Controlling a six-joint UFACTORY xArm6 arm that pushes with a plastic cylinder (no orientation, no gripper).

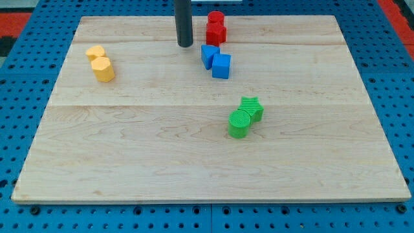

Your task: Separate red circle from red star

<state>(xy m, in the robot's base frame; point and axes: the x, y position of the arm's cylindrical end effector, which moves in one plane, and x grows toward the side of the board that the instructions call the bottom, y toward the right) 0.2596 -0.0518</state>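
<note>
The red circle (215, 19) and the red star (216, 32) stand touching each other near the view's top edge of the wooden board (129, 155), the circle above the star. My tip (185, 44) rests on the board just left of the red pair, a small gap from the star and level with its lower edge. The rod rises straight up out of the view.
Two blue blocks (208, 54) (222, 65) touch each other just below the red pair. A green star (251, 108) and a green cylinder (239, 123) touch right of centre. Two yellow blocks (96, 53) (103, 69) sit at the left.
</note>
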